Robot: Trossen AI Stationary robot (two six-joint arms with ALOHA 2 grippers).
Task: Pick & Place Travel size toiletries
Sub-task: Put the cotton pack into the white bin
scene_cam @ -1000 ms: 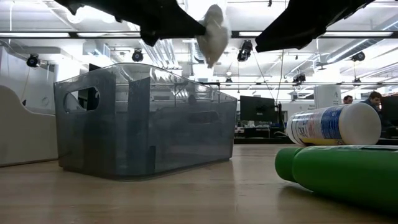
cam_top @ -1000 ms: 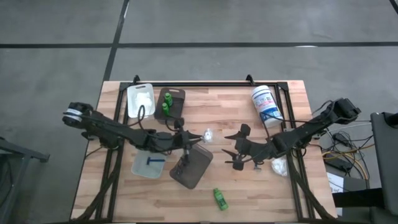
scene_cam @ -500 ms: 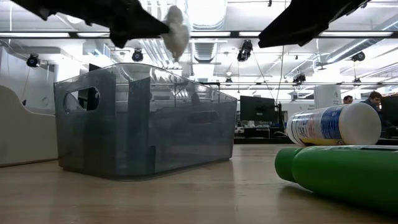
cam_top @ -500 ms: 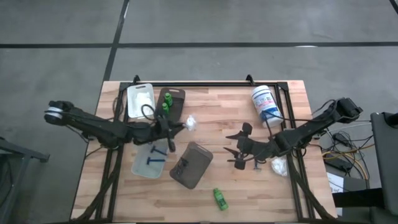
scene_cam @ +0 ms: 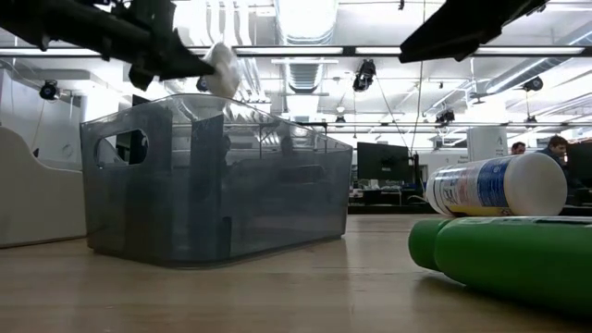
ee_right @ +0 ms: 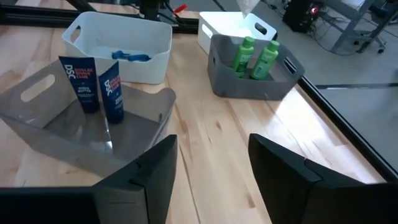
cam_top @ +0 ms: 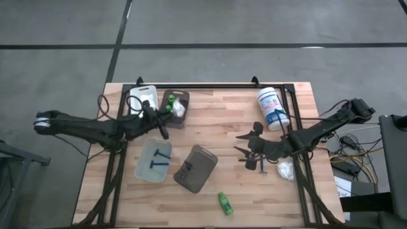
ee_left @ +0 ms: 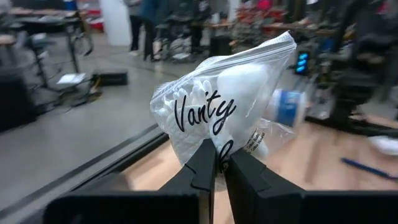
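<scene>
My left gripper (cam_top: pixel 170 111) is shut on a clear zip packet of white swabs (ee_left: pixel 217 102), one of the travel size toiletries, held over the dark tray (cam_top: pixel 181 97) with two green bottles (cam_top: pixel 170 104). A white tray (cam_top: pixel 144 102) stands beside it. Two blue sticks (cam_top: pixel 158 159) lie in a pale bin (cam_top: pixel 143 170). A green bottle (cam_top: pixel 224 203) lies on its side near the front edge. Another white packet (cam_top: pixel 285 169) lies at the right. My right gripper (cam_top: pixel 245 149) hovers open over the table's right half, holding nothing. My left gripper pinches the packet's lower edge (ee_left: pixel 214 148), opposite its zip strip, between its two fingers (ee_left: pixel 200 167). The fingers come level from the table's left. The packet (scene_cam: pixel 220 69) sticks out past the fingertips, lifted clear above the trays.
A see-through grey bin (cam_top: pixel 196 167) stands at mid-table with two dark blue tubes (ee_right: pixel 99 87) in it. A large white tub with a blue label (cam_top: pixel 272 108) lies at the far right. Bare wood lies between the bins and my right gripper.
My left gripper has carried the packet level from above the grey bin toward the table's far left, and it is now over the dark tray with the green bottles. My right gripper has drawn back a little toward the right edge.
</scene>
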